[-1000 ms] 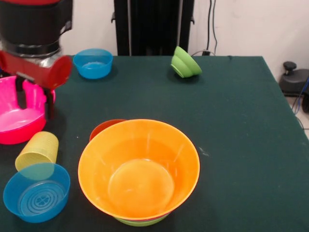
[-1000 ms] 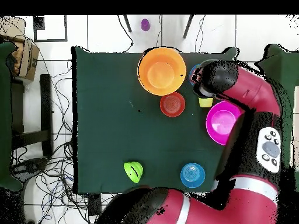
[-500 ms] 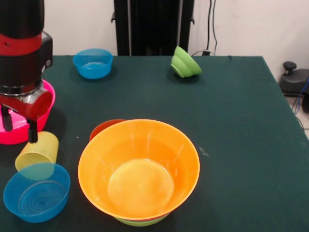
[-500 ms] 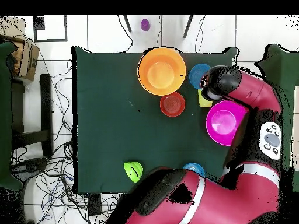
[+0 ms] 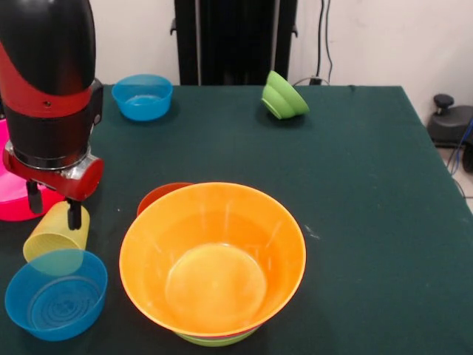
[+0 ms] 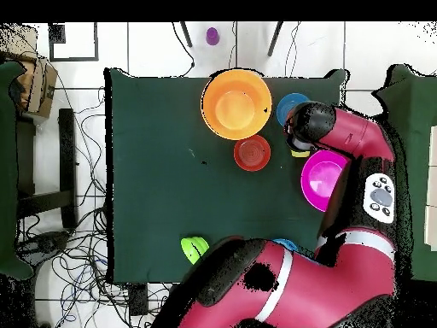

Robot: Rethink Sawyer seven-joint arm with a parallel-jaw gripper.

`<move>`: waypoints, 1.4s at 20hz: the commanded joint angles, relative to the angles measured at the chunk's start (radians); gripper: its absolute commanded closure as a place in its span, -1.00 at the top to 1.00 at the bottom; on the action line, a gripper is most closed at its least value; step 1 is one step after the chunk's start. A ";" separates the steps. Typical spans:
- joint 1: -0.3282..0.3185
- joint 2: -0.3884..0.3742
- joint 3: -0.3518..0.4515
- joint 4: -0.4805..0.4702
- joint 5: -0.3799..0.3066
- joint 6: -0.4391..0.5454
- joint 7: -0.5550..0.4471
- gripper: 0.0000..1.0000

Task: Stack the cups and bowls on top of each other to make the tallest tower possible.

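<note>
**Tool over the tumbler**

Hangs spread above the ribbed translucent yellow plastic tumbler (image 5: 57, 233), tool (image 5: 53, 203) with 2 dark fingers (image 5: 74, 214) apart, gripping nothing. Lies tipped on the dark green counter (image 5: 355, 192), tumbler, between the small blue plastic bowl (image 5: 56, 294) and the big pink plastic bowl (image 5: 18, 198).

Ribbed yellow cup (image 5: 56, 233), orange bowl (image 5: 213, 259), blue bowl (image 5: 56, 294), dk green table (image 5: 355, 185)
</note>
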 commanded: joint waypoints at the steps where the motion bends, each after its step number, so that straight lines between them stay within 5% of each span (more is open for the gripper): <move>1: 0.007 -0.030 0.134 -0.013 -0.078 0.044 -0.210 1.00; 8: -0.041 -0.177 0.157 0.060 -0.081 0.179 -0.319 1.00; 28: -0.046 -0.165 0.184 0.099 -0.177 0.057 -0.235 1.00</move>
